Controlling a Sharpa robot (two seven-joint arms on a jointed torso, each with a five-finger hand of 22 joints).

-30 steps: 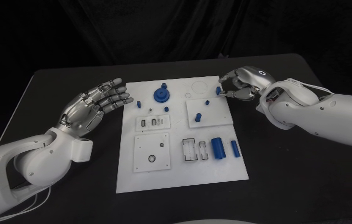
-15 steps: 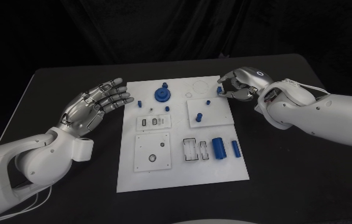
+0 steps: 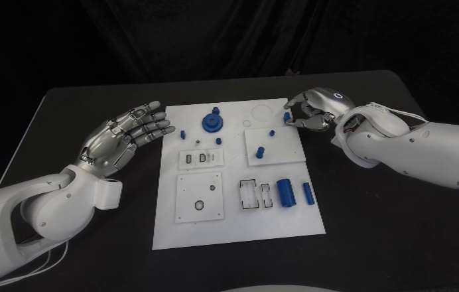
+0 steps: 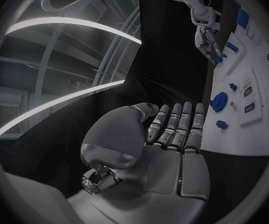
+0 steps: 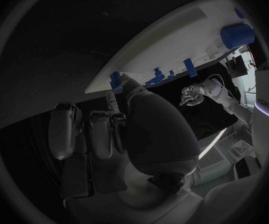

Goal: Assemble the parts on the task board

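Small blue peg (image 3: 286,116) at the task board (image 3: 239,229)'s far right edge, and the right hand (image 3: 311,109) has its fingers curled round it, not yet pinching it. Smooth hard plastic, a tiny cylinder: it could squirt out or tip if the fingertips squeeze off-centre. Left hand (image 3: 125,137) hovers beside the board, fingers spread, holding nothing.

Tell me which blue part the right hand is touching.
The small blue peg at the task board's far right edge; the right hand's fingertips are around it, not yet closed, the other parts lie untouched.
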